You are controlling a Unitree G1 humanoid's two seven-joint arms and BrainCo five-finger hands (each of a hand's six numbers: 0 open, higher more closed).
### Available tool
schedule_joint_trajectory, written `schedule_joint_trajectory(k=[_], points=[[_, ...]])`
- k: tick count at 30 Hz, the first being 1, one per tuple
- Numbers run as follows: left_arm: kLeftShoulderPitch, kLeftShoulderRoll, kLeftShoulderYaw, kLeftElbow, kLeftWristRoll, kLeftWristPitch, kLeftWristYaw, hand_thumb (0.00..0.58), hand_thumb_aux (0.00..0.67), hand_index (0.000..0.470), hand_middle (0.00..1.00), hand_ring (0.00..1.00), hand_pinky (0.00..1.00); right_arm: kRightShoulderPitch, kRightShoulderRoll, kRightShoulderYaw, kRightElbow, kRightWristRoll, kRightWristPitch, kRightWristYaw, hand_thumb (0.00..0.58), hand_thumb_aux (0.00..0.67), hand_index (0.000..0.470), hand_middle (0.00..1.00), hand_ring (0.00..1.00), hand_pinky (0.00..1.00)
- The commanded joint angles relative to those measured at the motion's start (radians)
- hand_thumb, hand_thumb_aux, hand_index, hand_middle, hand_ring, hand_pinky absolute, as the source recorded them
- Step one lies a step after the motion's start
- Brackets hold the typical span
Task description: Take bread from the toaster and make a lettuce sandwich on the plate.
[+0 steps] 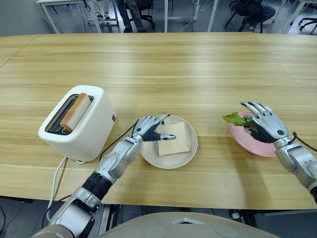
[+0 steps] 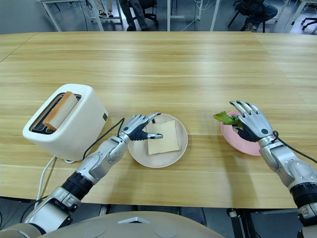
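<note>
In the left eye view, a white toaster (image 1: 81, 126) is seen at the left of the wooden worktop (image 1: 173, 74), with one slice of bread (image 1: 77, 111) standing tilted in its slot and sticking out above the top. A pale cable (image 1: 57, 178) is led from the toaster's base over the near edge of the worktop. Just to the right of the toaster a beige plate (image 1: 151, 157) is set, and a second slice (image 1: 174, 139) lies flat on it. The left robot hand (image 1: 148, 130) is held over the plate's left rim, its fingers spread apart and clamped on nothing, the thumb tip hovering over the slice. Further right, apart from the beige plate, a pink plate (image 1: 252, 146) is placed. The right robot hand (image 1: 265, 124) is held above it, back upward, and a lettuce leaf (image 1: 237, 119) juts out to its left past the pink rim. Whether the leaf is clamped cannot be told.
</note>
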Motion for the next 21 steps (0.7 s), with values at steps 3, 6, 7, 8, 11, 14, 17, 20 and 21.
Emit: schedule_joint_trajectory(k=[3, 6, 7, 8, 11, 14, 17, 20, 21], points=[[0.005, 0.036, -0.021, -0.117, 0.172, 0.028, 0.076, 0.0, 0.0, 0.0, 0.0, 0.0, 0.0, -0.008, 0.061, 0.012, -0.209, 0.018, 0.011, 0.118, 0.58, 0.67, 0.46, 0.0, 0.0, 0.0], [0.031, 0.055, 0.005, -0.211, 0.231, 0.072, 0.068, 0.0, 0.0, 0.0, 0.0, 0.0, 0.0, -0.039, 0.129, 0.056, -0.243, -0.004, 0.008, 0.162, 0.58, 0.67, 0.46, 0.0, 0.0, 0.0], [0.044, 0.063, 0.02, -0.246, 0.242, 0.09, 0.058, 0.0, 0.0, 0.0, 0.0, 0.0, 0.0, -0.052, 0.152, 0.072, -0.237, -0.012, 0.005, 0.17, 0.58, 0.67, 0.46, 0.0, 0.0, 0.0], [0.07, 0.077, 0.05, -0.302, 0.252, 0.12, 0.03, 0.0, 0.0, 0.0, 0.0, 0.0, 0.0, -0.076, 0.188, 0.104, -0.227, -0.031, 0.002, 0.175, 0.58, 0.67, 0.46, 0.0, 0.0, 0.0], [0.13, 0.1, 0.121, -0.418, 0.257, 0.18, -0.033, 0.0, 0.0, 0.0, 0.0, 0.0, 0.0, -0.117, 0.255, 0.16, -0.191, -0.073, -0.003, 0.175, 0.58, 0.67, 0.46, 0.0, 0.0, 0.0], [0.24, 0.146, 0.253, -0.577, 0.242, 0.238, -0.097, 0.0, 0.0, 0.0, 0.0, 0.0, 0.0, -0.174, 0.32, 0.225, -0.103, -0.131, -0.008, 0.139, 0.58, 0.67, 0.46, 0.0, 0.0, 0.0], [0.324, 0.177, 0.375, -0.695, 0.221, 0.27, -0.149, 0.0, 0.0, 0.0, 0.0, 0.0, 0.0, -0.211, 0.351, 0.267, -0.044, -0.177, -0.001, 0.105, 0.58, 0.67, 0.46, 0.0, 0.0, 0.0], [0.419, 0.208, 0.555, -0.824, 0.203, 0.306, -0.204, 0.0, 0.0, 0.0, 0.0, 0.0, 0.0, -0.242, 0.377, 0.323, 0.014, -0.242, 0.01, 0.06, 0.58, 0.67, 0.46, 0.0, 0.0, 0.0], [0.438, 0.213, 0.601, -0.853, 0.196, 0.314, -0.218, 0.0, 0.0, 0.0, 0.0, 0.0, 0.0, -0.249, 0.383, 0.337, 0.029, -0.257, 0.013, 0.047, 0.58, 0.67, 0.46, 0.0, 0.0, 0.0]])
